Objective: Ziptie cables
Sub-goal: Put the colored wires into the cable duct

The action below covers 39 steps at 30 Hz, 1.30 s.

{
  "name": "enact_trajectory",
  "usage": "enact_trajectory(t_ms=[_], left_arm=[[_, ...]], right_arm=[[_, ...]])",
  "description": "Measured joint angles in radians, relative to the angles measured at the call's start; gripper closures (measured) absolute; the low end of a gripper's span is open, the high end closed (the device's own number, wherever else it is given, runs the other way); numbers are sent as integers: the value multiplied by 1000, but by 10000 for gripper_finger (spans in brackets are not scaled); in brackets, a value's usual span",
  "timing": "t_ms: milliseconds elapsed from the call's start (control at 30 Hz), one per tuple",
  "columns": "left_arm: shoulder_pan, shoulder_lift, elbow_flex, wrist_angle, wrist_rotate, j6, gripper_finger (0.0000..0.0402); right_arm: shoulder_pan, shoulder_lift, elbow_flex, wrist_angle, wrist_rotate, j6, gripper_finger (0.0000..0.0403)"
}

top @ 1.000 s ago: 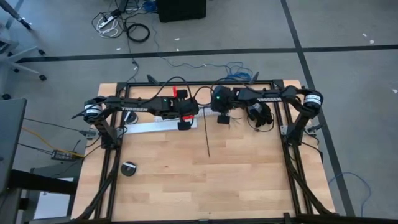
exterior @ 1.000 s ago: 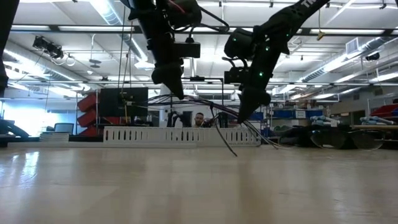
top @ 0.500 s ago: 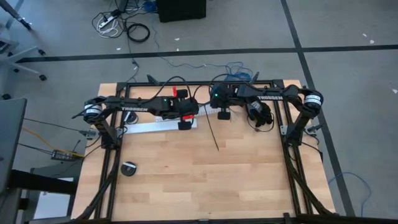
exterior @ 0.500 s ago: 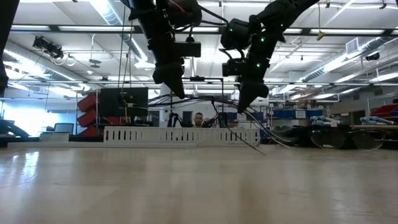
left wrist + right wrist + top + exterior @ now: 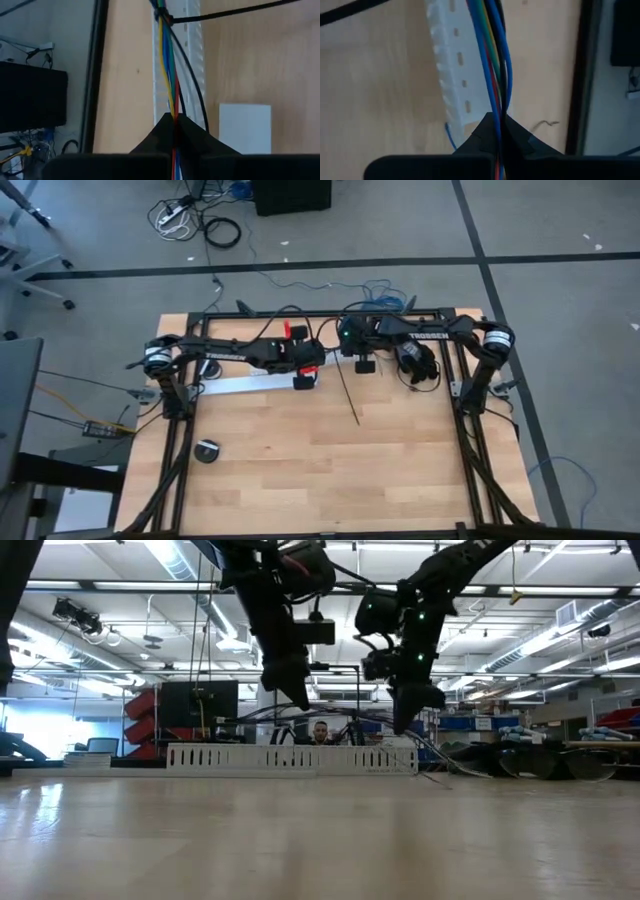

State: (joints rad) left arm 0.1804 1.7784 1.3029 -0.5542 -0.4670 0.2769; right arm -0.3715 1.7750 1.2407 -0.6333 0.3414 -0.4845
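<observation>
The cables (image 5: 172, 75), a bunch of thin blue, yellow, green, red and black wires, run above the white slotted channel (image 5: 240, 383) between my two grippers. My left gripper (image 5: 305, 375) and my right gripper (image 5: 362, 363) are both shut on this bunch, a short way apart, near the table's far edge. The ziptie (image 5: 349, 395) is looped round the bunch (image 5: 167, 19) between them. Its long black tail points toward the near edge and slightly right. In the low view both grippers (image 5: 290, 690) (image 5: 410, 718) hang above the channel (image 5: 290, 758). My left gripper pinches the bunch of cables (image 5: 174, 114) between its two shut fingers, which lie across the wires. The bunch runs on straight from the fingertips to the ziptie loop, held above the channel. My right gripper pinches the same bunch (image 5: 496, 111) between its two shut fingers, across the wires. The wires run on close together above the channel's end (image 5: 455, 65).
A round black object (image 5: 207, 451) lies on the table's left near part. A long white strip (image 5: 245, 127) lies beside the channel. A black cord bundle (image 5: 415, 365) sits by the right arm. Black frame rails (image 5: 460, 410) border the wooden table (image 5: 330, 470).
My right gripper has moved a little toward the far edge, and my left gripper a little to the right. The ziptie's tail has swung about: its free end has moved toward the table's right while its looped end stayed at the cables.
</observation>
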Motion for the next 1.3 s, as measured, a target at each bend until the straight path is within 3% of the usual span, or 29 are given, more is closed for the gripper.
enact_trajectory(t_ms=[267, 600, 867, 1033, 1300], left_arm=[[2, 12, 0, -107, -90, -89, 401], [6, 11, -1, -211, -91, -184, 401], [9, 11, 0, -266, -81, -255, 401], [28, 11, -12, -251, -85, -252, 401], [30, -30, -133, -141, -70, -227, 401]], right_arm=[[32, 65, 39, 58, 18, -47, 401], [34, 189, 224, -6, 26, -78, 401], [35, 238, 258, -1, -3, -95, 401], [35, 229, 258, -4, -19, -95, 401], [23, 229, 258, -10, -72, -96, 401]])
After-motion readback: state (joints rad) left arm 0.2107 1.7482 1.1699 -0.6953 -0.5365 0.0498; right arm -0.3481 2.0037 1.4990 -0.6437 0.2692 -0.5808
